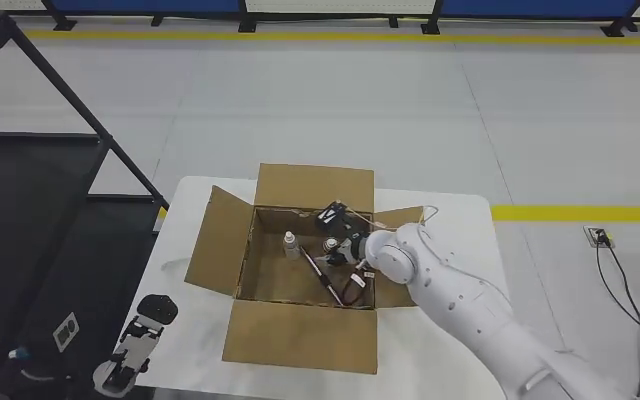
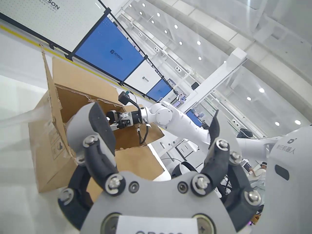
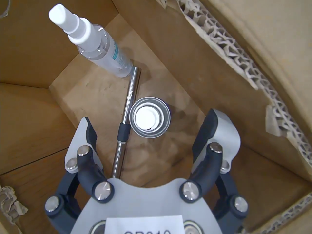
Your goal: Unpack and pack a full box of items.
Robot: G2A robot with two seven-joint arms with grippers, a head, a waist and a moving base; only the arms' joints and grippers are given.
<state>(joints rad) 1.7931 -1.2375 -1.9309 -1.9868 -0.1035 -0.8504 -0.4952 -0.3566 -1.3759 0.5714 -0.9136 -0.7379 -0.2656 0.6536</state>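
An open cardboard box (image 1: 300,188) stands mid-table with its flaps spread. Inside it my right gripper (image 3: 151,122) hangs open, slanting down toward a small metal can (image 3: 149,120) with a white nozzle; the can lies between the fingers, untouched. Beside the can lies a thin metal rod (image 3: 126,108) with a black collar. A clear spray bottle (image 3: 97,47) with a white cap stands at the rod's far end, also visible as the bottle (image 1: 290,245) from the top. My left gripper (image 1: 135,345) rests open and empty at the table's near left corner, facing the box (image 2: 46,147).
The white table (image 1: 450,220) has bare room to the left and right of the box. The box's wall (image 3: 219,74) has torn corrugated edges close to my right gripper. A black frame stands left of the table.
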